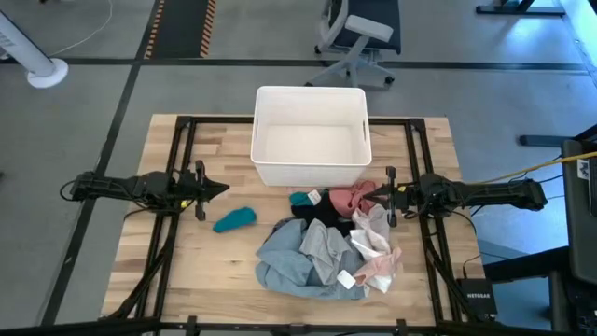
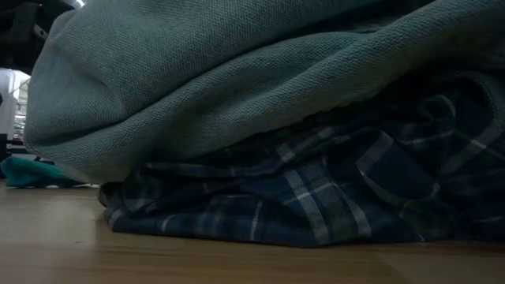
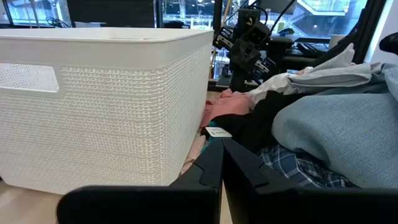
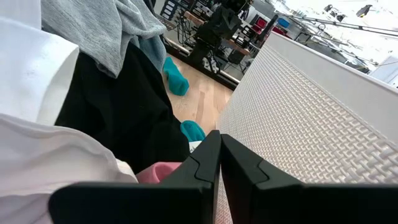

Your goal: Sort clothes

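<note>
The clothes lie in a heap (image 1: 326,245) on the wooden table, in front of the white bin (image 1: 310,135). A grey-blue shirt (image 2: 237,71) rests on top of a plaid shirt (image 2: 316,197). Black (image 4: 118,118), pink (image 1: 353,198) and white (image 1: 373,233) pieces lie toward the heap's right. One teal piece (image 1: 234,219) lies apart on the left, and another (image 1: 303,198) lies by the bin. My left gripper (image 1: 221,189) hovers shut, left of the heap. My right gripper (image 1: 375,193) hovers shut at the heap's right edge, above the pink piece. Neither has anything between its fingers.
The bin stands at the table's far middle, its near wall (image 3: 106,106) close to both grippers. A black metal frame (image 1: 182,168) runs around the table top. There is bare wood (image 1: 187,261) at the near left. An office chair (image 1: 359,37) stands beyond the table.
</note>
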